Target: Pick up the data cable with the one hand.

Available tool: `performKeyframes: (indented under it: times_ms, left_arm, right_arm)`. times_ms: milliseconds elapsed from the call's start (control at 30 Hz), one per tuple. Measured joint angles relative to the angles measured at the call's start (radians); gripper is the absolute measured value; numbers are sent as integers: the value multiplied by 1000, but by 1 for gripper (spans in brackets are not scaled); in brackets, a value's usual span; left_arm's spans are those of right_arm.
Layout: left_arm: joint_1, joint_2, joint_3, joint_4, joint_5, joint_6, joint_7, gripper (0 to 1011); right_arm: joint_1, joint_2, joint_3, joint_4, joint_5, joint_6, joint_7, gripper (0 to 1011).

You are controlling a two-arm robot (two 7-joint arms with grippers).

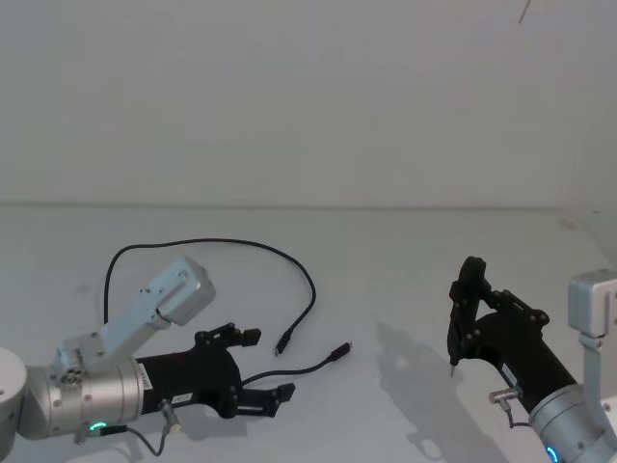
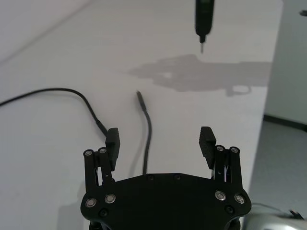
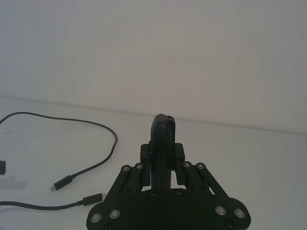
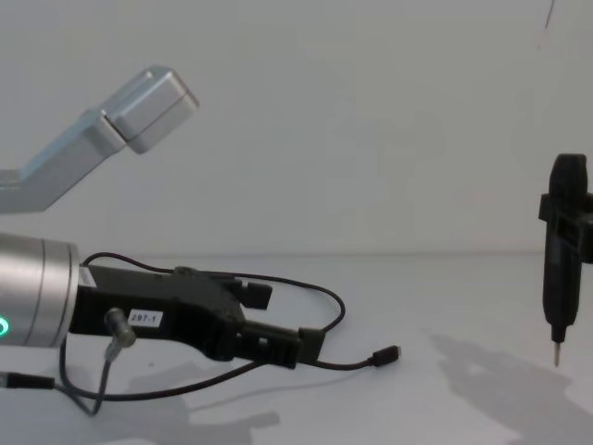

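Left hand [image 1: 268, 365] hovers wide open, empty — a cable [image 1: 308, 289] branch lies between its jaws. Right hand [image 3: 162, 158] seems clamped on a tool [image 4: 563, 269].

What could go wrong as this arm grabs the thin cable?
The data cable lies flat between the left gripper's open fingers: closing, they could slip over it or scrape the table. One branch sits between them, so the rest may drag. The right gripper, shut on a black tool, hangs aside.
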Motion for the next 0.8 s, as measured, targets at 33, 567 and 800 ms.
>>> performKeyframes:
  times_ms: [33,567,800]
  left_arm:
    - [-3,3,3,0,-2,7,-9,1001]
    - [-26,33,34,0,-11,63,-39,1001]
    - [-24,33,40,1,-8,66,-20,1001]
  right_arm:
    - [0,0,0,0,0,0,0,279]
    - [0,0,0,0,0,0,0,279]
    - [0,0,0,0,0,0,0,279]
